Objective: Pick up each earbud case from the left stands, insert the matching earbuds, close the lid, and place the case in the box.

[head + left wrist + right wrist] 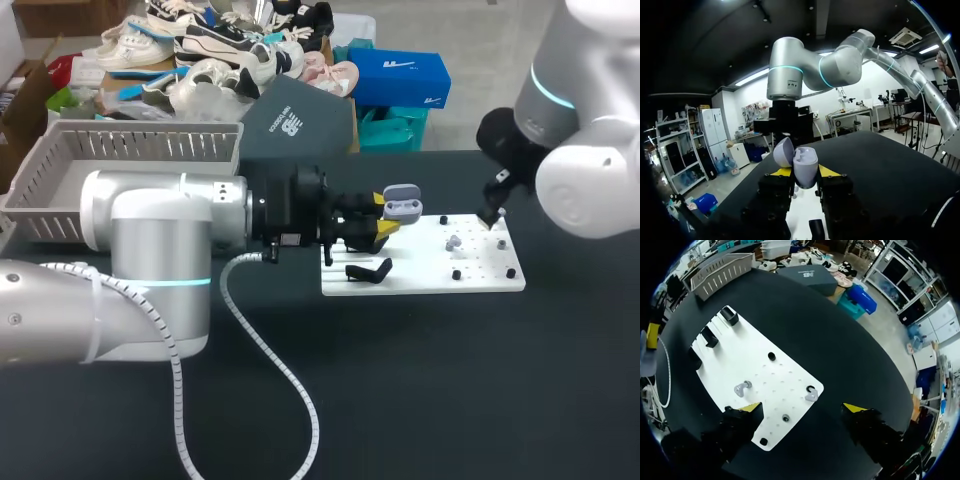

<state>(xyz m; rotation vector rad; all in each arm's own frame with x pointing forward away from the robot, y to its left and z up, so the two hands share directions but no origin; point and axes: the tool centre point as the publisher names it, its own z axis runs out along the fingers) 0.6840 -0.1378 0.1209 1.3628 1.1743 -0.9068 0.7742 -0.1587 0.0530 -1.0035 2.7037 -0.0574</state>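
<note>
My head cam sits high behind me and looks down on the black table (450, 390), far enough back that both arms come in from the sides. The left wrist cam looks out almost level along my left gripper (804, 171), super close on the earbud case (805, 167), facing my right arm (810, 65). The right wrist cam looks steeply down past my right gripper (803, 407) at the white board (775, 385). The head view shares both the board and the case.
</note>
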